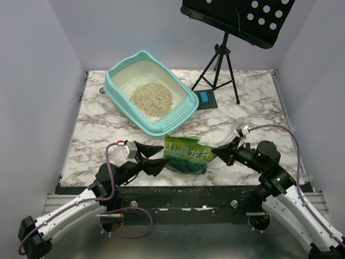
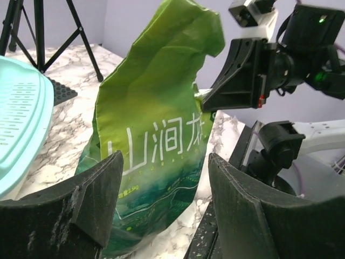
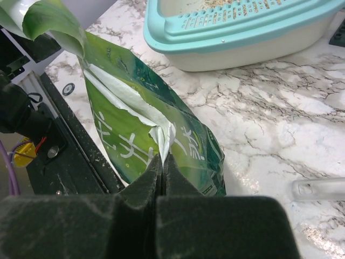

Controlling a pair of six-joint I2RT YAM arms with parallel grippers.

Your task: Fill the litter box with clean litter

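Note:
The light-teal litter box (image 1: 184, 104) sits on the marble table at the back left and holds a pile of beige clean litter (image 1: 152, 99). Its slotted rim shows in the right wrist view (image 3: 242, 32). A green printed bag (image 1: 187, 154) stands at the table's near edge. My right gripper (image 1: 214, 151) is shut on the bag's torn top edge (image 3: 163, 156). My left gripper (image 1: 166, 154) is open at the bag's left side. In the left wrist view the lower part of the bag (image 2: 156, 124) lies just ahead of and between the spread fingers (image 2: 99, 199).
A black tripod (image 1: 218, 65) with a perforated music-stand top (image 1: 242, 16) stands at the back right. A small black pad with a blue panel (image 1: 205, 99) lies at its foot. A clear plastic piece (image 3: 318, 189) lies on the table beside the bag. Spilled grains dot the black front rail (image 1: 178, 190).

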